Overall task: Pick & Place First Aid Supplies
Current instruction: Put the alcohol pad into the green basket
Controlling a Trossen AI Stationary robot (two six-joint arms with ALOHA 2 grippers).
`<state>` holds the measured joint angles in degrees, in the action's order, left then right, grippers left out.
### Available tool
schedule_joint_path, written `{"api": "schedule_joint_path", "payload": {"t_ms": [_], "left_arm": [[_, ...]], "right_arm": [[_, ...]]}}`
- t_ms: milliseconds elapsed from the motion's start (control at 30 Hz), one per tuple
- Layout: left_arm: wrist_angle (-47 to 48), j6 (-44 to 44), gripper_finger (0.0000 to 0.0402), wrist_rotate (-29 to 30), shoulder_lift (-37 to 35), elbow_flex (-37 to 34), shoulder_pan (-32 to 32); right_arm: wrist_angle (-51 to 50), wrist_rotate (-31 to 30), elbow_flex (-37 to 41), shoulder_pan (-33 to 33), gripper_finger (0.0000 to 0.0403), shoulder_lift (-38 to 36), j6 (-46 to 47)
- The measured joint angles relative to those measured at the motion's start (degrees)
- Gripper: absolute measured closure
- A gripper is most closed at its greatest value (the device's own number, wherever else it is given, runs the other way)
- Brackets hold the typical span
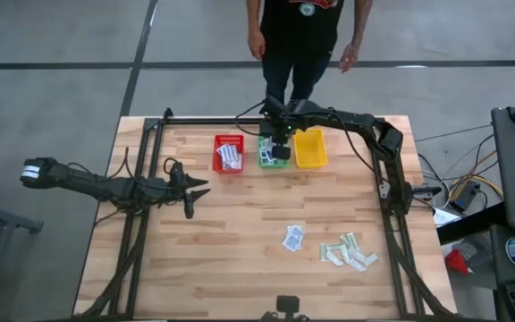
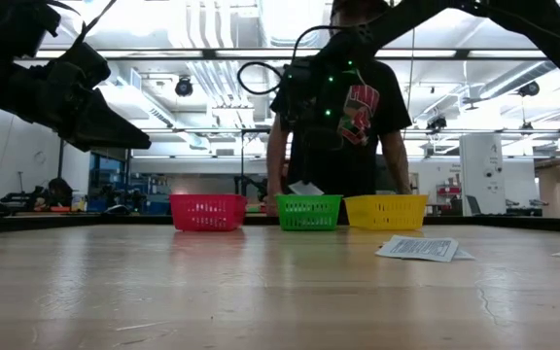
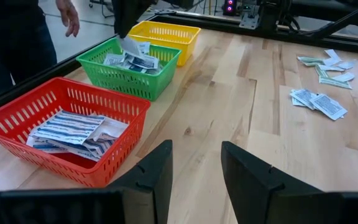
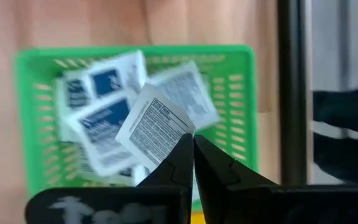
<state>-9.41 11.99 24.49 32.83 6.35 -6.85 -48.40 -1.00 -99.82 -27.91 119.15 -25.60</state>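
Your left gripper hovered at nine o'clock over the surface, fingers partly open and empty. Moving right, the red basket held striped packets. Your right gripper hung above the green basket at twelve o'clock, fingers pinched tight on a square packet. Loose packets lay at four o'clock.

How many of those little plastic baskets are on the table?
3, in a row at the table's far edge: the red basket on the left, the green basket in the middle, the yellow basket on the right. None seems hidden.
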Motion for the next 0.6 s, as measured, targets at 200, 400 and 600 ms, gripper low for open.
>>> {"api": "schedule_joint_path", "payload": {"t_ms": [200,400,600], "left_arm": [[0.00,0.00,0.0268,0.00,-0.01,0.00,0.01],[0.00,0.00,0.0268,0.02,-0.01,0.00,0.02],[0.00,0.00,0.0268,0.01,-0.01,0.00,0.01]], "right_arm": [[0.05,4.72,0.99,-0.32,0.0394,0.00,1.24],[1.46,6.03,2.87,-0.21,0.0394,0.00,1.63],[1.60,6.01,2.62,-0.26,0.0373,0.00,1.63]]}}
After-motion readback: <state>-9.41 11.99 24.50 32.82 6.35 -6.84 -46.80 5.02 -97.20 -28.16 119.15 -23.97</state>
